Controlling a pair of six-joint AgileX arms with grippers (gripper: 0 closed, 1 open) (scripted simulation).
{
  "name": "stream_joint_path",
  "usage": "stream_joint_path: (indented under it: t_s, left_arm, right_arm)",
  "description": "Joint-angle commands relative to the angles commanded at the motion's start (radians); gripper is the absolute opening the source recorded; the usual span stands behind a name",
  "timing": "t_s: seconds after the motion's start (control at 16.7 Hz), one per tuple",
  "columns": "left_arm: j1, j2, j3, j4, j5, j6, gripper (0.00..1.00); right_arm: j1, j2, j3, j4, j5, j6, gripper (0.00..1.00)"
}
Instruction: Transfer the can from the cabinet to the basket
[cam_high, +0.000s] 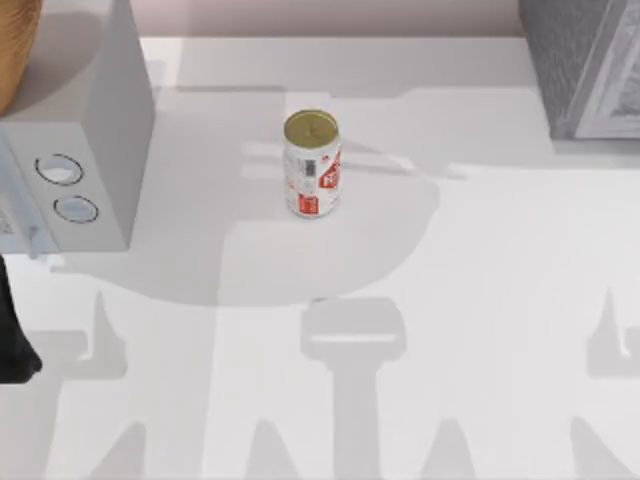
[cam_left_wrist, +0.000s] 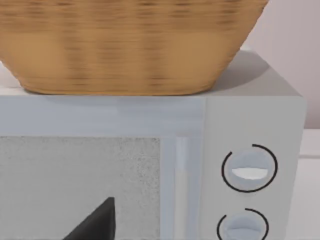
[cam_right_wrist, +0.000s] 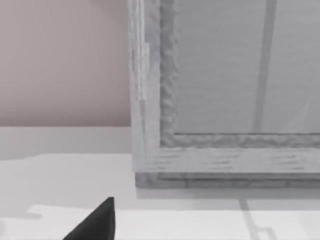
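Left claw (cam_left_wrist: 95, 222): one dark finger tip shows in the left wrist view, in front of the speckled door of the pale grey box with two round dials (cam_left_wrist: 250, 170). Whether it is open or closed cannot be told; nothing is seen in its hold. A dark part of the left arm (cam_high: 12, 340) sits at the left edge of the top view, in front of that box.

Right claw (cam_right_wrist: 95, 222): one dark finger tip shows in the right wrist view, above the white bench (cam_right_wrist: 65, 175), near the lower front corner of the cabinet (cam_right_wrist: 225, 90). Whether it is open or closed cannot be told; nothing is seen in its hold.

Can (cam_high: 311, 163): upright on the bench (cam_high: 480, 330), gold top up, red label patches facing the front. It stands in the open, between the dial box (cam_high: 95, 140) at the left and the cabinet (cam_high: 580, 65) at the far right corner, touching neither, well apart from both claws.

Basket (cam_left_wrist: 130, 45): orange-brown, ribbed side, resting on top of the dial box. In the top view a piece of the basket (cam_high: 15, 45) shows at the far left corner.

Cabinet: dark grey and speckled, with a pale front panel inside a rough frame, resting on the bench against the pink wall (cam_right_wrist: 60, 60).
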Motion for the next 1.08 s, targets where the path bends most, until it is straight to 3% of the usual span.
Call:
stream_joint_path:
  t_s: [0.6,0.84,1.08]
  left_arm:
    - [0.000,0.000,0.000,0.000,0.000,0.000,1.00]
    - [0.000,0.000,0.000,0.000,0.000,0.000,1.00]
    - [0.000,0.000,0.000,0.000,0.000,0.000,1.00]
  right_arm:
    - [-0.035,-0.003,0.004,0.020,-0.043,0.000,1.00]
    - [-0.186,0.189,0.061,0.198,-0.191,0.004,1.00]
    - [-0.410,0.532,0.139,0.464,-0.413,0.010,1.00]
